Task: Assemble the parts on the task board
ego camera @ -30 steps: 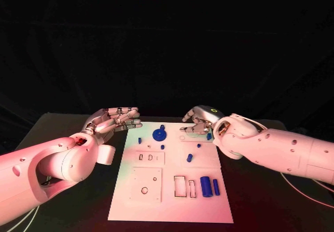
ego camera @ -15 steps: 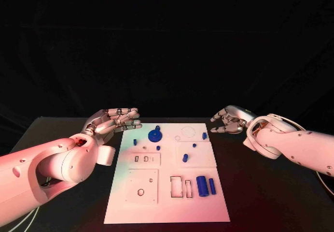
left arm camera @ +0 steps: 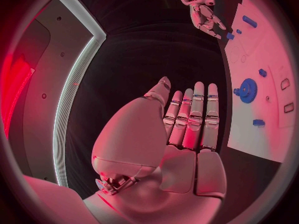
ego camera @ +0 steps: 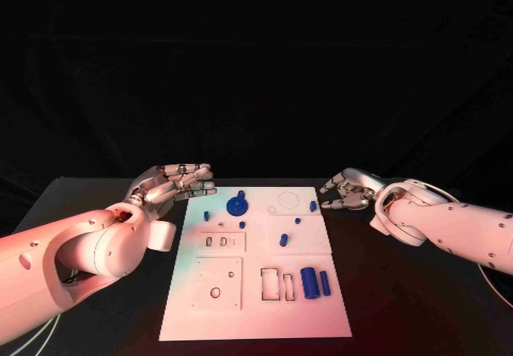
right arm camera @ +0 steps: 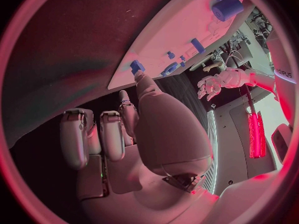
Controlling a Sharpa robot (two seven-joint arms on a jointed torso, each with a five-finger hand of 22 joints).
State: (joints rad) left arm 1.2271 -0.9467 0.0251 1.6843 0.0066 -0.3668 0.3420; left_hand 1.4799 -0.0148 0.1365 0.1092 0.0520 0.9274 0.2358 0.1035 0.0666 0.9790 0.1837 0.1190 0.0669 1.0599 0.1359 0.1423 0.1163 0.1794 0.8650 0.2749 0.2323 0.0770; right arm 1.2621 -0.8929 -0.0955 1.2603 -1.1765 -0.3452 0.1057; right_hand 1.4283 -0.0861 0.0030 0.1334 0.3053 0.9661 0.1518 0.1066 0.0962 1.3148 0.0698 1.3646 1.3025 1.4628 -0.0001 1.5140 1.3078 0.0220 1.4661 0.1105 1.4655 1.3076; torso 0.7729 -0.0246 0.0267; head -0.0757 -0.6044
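A white task board [ego camera: 256,297] lies in the middle of a black table [ego camera: 86,208], and every place here is given from that board. Small blue parts sit on it: a blue gear [ego camera: 237,205] near its far left corner, a small blue peg [ego camera: 313,207] at its far right edge, a short blue pin [ego camera: 283,239] near its centre, and two blue cylinders [ego camera: 311,282] lying side by side towards its near right. The left hand [ego camera: 176,185] hovers just off the board's far left corner, fingers straight and held close together, holding nothing. The right hand [ego camera: 348,191] hangs just off the far right corner, beside the small peg, fingers loosely curled and apart, with nothing visible in them. Judging from this, the step in hand is picking up a part. To do it well, the right hand should come down squarely over the peg, pinch it by its sides, and lift straight up so neighbouring parts are not knocked.
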